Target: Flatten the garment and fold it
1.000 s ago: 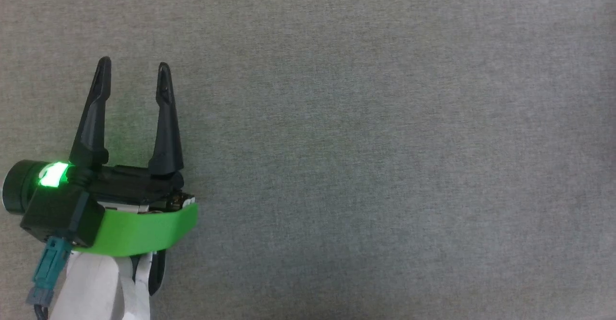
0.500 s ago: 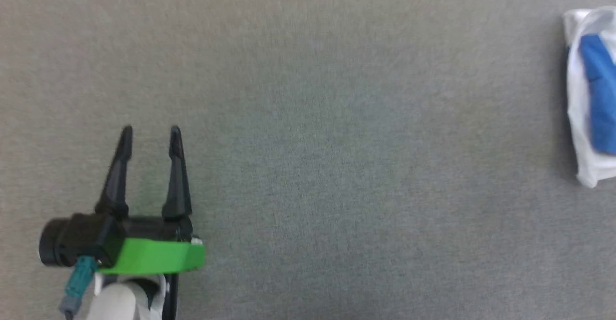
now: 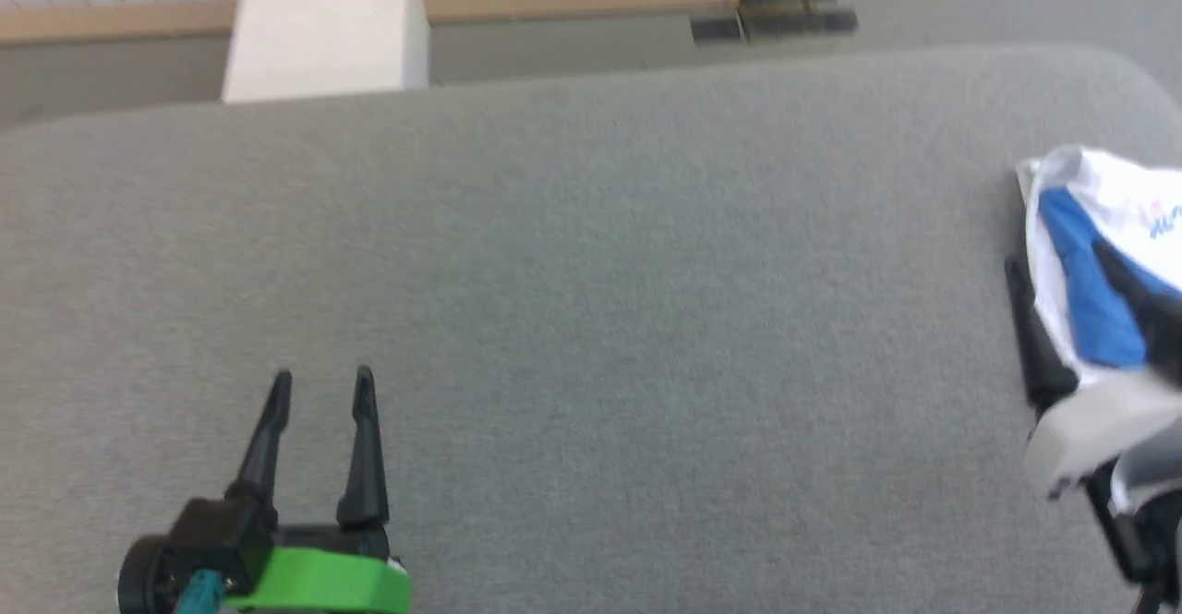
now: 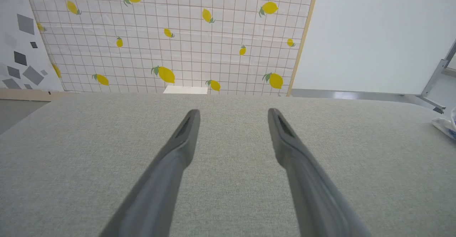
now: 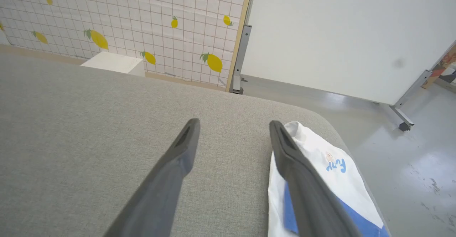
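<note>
One garment (image 5: pixel 320 158), bundled, right gripper (image 5: pixel 234 122) (agape) beside

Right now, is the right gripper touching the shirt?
Cannot tell. In the right wrist view one finger of the right gripper crosses the shirt, but contact or a gap beneath it is hidden; the head view is blurred there.

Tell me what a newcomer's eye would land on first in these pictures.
The white and bright blue garment, lying at the right corner of the grey padded surface beside the open right gripper. Then the lemon-print wall behind, and the open left gripper with its green band, low left in the head view.
</note>
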You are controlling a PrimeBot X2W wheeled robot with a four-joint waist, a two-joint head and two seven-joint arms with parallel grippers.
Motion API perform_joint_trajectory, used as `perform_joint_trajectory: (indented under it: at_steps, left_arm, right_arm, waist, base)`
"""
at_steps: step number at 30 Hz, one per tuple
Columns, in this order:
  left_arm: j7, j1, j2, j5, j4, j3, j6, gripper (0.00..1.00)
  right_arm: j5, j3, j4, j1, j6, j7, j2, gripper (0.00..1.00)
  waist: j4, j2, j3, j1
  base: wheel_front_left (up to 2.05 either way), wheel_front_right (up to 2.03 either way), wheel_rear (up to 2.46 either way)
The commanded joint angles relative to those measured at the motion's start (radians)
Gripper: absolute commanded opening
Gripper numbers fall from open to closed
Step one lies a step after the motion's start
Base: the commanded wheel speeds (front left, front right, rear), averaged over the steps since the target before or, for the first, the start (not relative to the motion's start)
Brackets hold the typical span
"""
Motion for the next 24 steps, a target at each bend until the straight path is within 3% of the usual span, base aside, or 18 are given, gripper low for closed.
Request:
perform_joint_trajectory:
  at_steps: [1,12,22,23,24]
  left_arm:
    - [0.003,0.019,0.001,-0.008,0.005,-0.004,0.001,1.00]
    - [-0.009,0.061,-0.011,0.020,0.053,-0.053,-0.016,1.00]
    - [-0.015,0.047,-0.055,0.044,0.097,-0.038,-0.060,1.00]
    - [-0.007,0.049,-0.052,0.036,0.097,-0.041,-0.058,0.00]
    - [-0.006,0.049,-0.052,0.036,0.097,-0.040,-0.059,0.00]
  right_arm:
    - [-0.021,0.001,-0.012,0.037,-0.002,-0.026,0.014,1.00]
    - [-0.094,-0.069,0.002,0.227,-0.002,-0.197,0.160,1.00]
    - [-0.041,-0.050,0.126,0.250,-0.002,-0.297,0.170,1.00]
    - [-0.045,-0.052,0.128,0.247,0.000,-0.293,0.169,0.00]
    - [-0.045,-0.051,0.131,0.247,0.000,-0.292,0.169,0.00]
  waist:
    - [0.059,0.0000,-0.086,0.0001]
    - [0.110,0.0000,-0.111,0.0001]
    - [0.124,0.0000,-0.104,0.0001]
    - [0.125,0.0000,-0.104,0.0001]
    - [0.125,0.0000,-0.104,0.0001]
  base:
    - [0.00,0.00,0.00]
    - [0.00,0.00,0.00]
    - [0.00,0.00,0.00]
    - [0.00,0.00,0.00]
    - [0.00,0.00,0.00]
